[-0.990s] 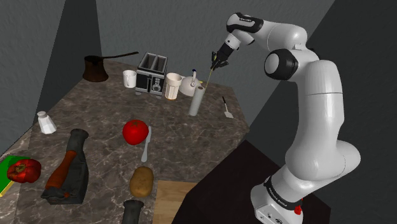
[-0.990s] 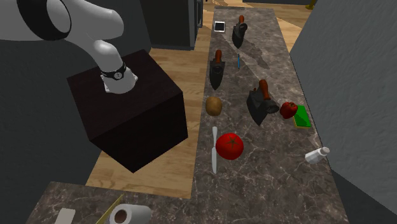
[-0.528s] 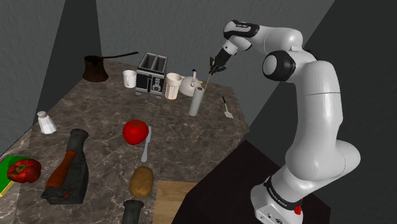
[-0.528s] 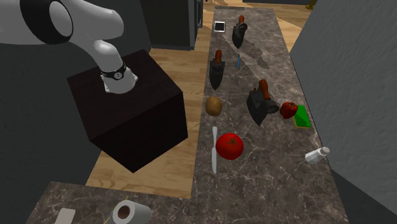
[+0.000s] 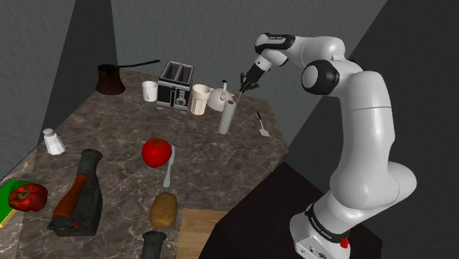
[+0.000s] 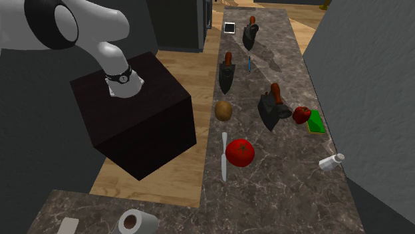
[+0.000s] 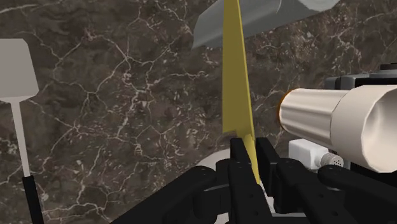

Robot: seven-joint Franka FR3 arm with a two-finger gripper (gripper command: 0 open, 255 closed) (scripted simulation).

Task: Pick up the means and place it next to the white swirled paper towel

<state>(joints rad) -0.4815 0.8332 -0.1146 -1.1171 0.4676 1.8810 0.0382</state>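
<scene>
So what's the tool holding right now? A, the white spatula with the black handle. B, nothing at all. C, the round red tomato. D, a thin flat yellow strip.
D: in the wrist view the tool is shut on the thin flat yellow strip, with its two black fingers clasping one end of it.

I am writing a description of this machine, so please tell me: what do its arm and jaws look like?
The arm has smooth, rounded white shells with dark round joint caps. A black band with small white markings rings its base, beside a small red spot. The jaws are all black and blocky.
</scene>
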